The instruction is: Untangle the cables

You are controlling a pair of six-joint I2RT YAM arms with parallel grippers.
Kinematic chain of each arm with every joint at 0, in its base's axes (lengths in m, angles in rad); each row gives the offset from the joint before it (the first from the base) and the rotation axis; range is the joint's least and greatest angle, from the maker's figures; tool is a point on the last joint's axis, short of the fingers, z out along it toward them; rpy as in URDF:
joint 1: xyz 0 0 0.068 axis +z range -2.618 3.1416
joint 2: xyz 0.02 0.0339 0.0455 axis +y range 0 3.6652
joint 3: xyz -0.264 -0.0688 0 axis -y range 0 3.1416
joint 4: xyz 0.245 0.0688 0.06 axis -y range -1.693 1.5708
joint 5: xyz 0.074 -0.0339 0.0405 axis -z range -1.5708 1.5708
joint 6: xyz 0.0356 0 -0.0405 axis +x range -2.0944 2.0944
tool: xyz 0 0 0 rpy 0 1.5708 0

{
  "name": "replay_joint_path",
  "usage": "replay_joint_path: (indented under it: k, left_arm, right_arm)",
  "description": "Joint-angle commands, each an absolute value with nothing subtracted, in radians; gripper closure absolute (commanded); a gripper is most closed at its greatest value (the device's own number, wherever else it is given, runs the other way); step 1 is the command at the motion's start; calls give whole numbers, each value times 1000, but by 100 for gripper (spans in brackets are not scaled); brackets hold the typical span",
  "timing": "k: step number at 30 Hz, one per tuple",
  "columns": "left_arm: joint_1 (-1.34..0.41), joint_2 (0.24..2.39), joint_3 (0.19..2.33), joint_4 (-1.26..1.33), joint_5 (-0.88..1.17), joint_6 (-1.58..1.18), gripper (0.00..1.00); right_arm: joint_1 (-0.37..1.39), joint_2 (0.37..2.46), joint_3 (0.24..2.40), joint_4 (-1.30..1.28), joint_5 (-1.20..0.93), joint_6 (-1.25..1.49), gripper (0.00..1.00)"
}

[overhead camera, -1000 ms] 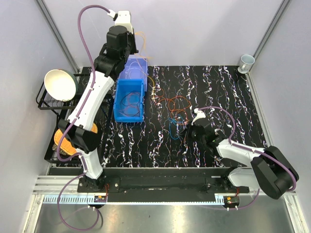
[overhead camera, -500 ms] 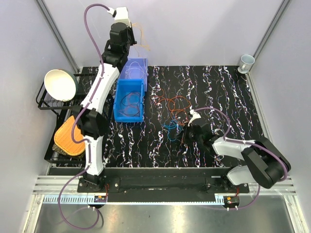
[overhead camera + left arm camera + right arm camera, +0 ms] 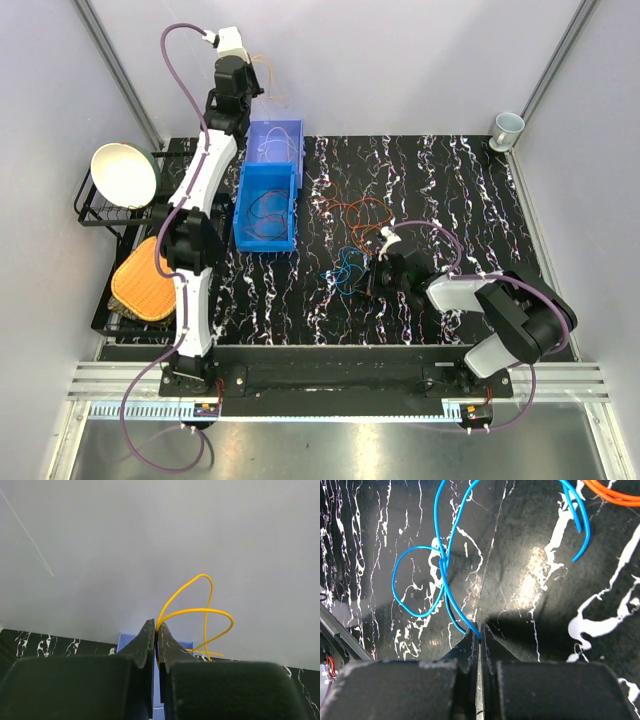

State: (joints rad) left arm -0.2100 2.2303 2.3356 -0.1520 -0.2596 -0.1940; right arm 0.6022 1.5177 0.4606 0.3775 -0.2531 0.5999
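High over the far left edge of the table (image 3: pixel 450 180), your left claw (image 3: pixel 156 631) is pinched together on a yellow cable (image 3: pixel 200 611). The wire comes out from between the tips and curls into two loose loops in the air in front of the grey wall. Its far end drops toward the blue bin (image 3: pixel 266 245) below. From the overhead camera you see that arm stretched up nearly straight, its wrist well above the bin.

Down on the table, right of centre, your right claw (image 3: pixel 480 630) lies low with its jaws closed on a blue cable (image 3: pixel 442 565). The strand enters the tips from the upper left. Just beyond them it twists around itself and throws one round loop to the left, flat on the black marbled surface. Another blue end curves at the upper right of the wrist view, apart from the claw; you cannot tell whether it belongs to the same strand.

Orange cables (image 3: pixel 355 210) lie in loose loops just behind the blue one, toward the middle of the table, touched by neither claw. Inside the blue bin lie a few dark reddish wires (image 3: pixel 265 210). A paler lavender-blue bin (image 3: pixel 300 140) stands against its far side, holding pale strands.

Off to the left, a white bowl (image 3: pixel 125 175) sits tilted on a black wire rack (image 3: pixel 82 212), and a mug (image 3: pixel 507 127) stands at the far right corner.
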Motion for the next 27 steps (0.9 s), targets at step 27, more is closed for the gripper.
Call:
replay_joint_path:
  k: [27]
  left_arm:
    - [-189, 2405, 2246, -120, -117, -321, 67]
  right_arm:
    - [609, 1509, 497, 407, -256, 594, 100]
